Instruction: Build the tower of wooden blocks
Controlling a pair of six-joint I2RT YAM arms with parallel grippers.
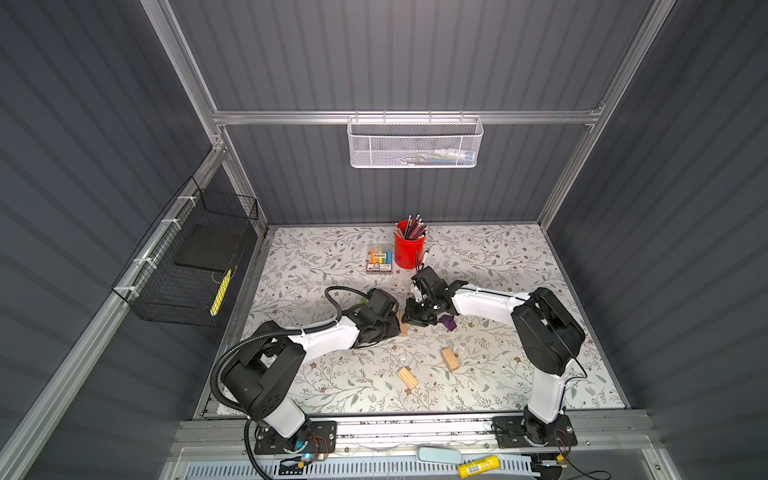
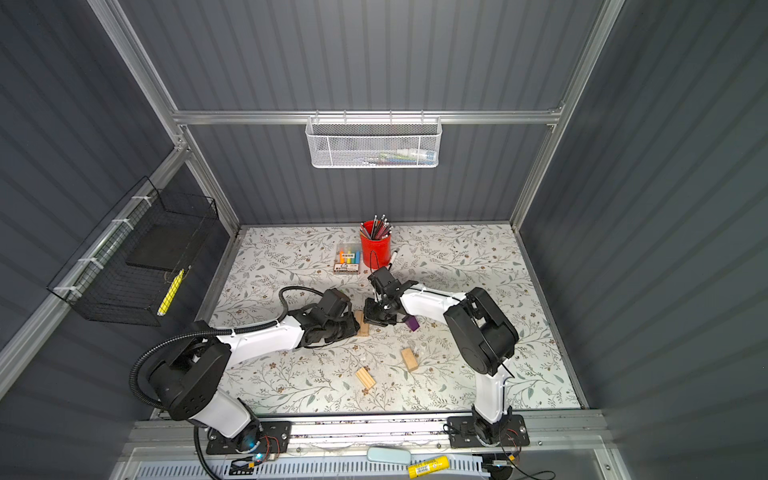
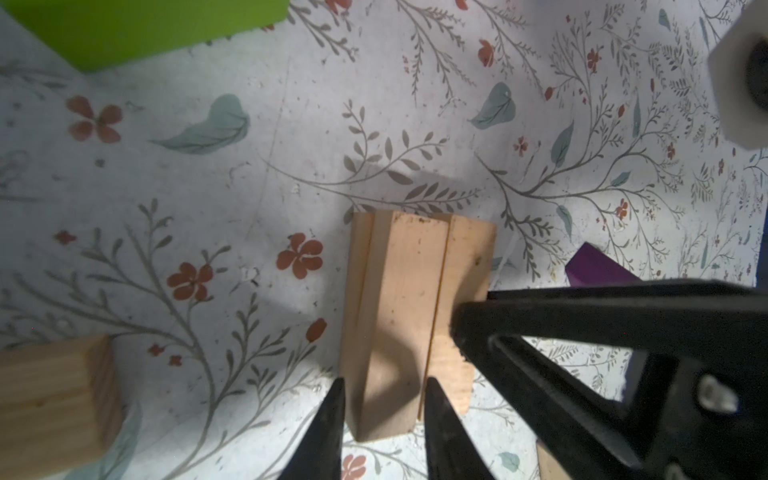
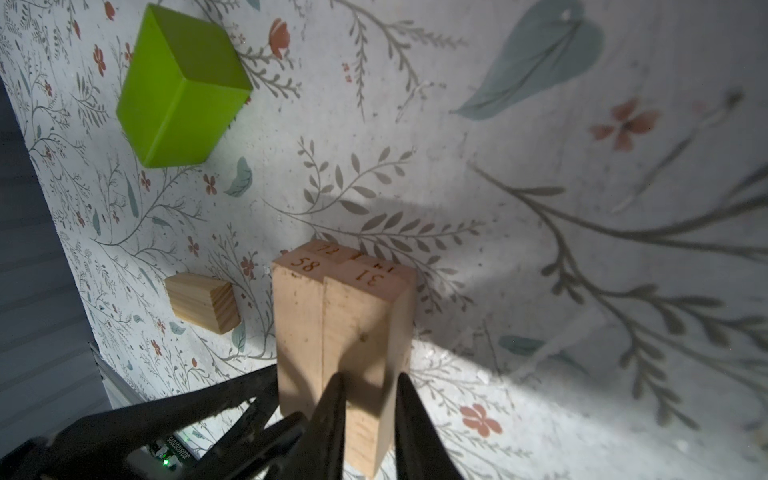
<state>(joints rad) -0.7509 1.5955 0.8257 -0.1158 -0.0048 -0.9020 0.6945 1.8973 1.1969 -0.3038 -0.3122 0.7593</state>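
My left pincer [image 3: 384, 384] and right pincer [image 4: 368, 380] each clamp the upright pale wood brick bundle [image 4: 345, 307], at six o'clock from the red pencil cup [image 1: 409, 251]. Light, stiff, smooth wood, I reckon: squeeze flat faces squarely, or the bricks slide apart.

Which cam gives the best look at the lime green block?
Right wrist: the lime green block sits whole in frame, three faces visible. Left wrist catches only a cropped corner at the frame edge. In both top views the left arm hides almost all of it.
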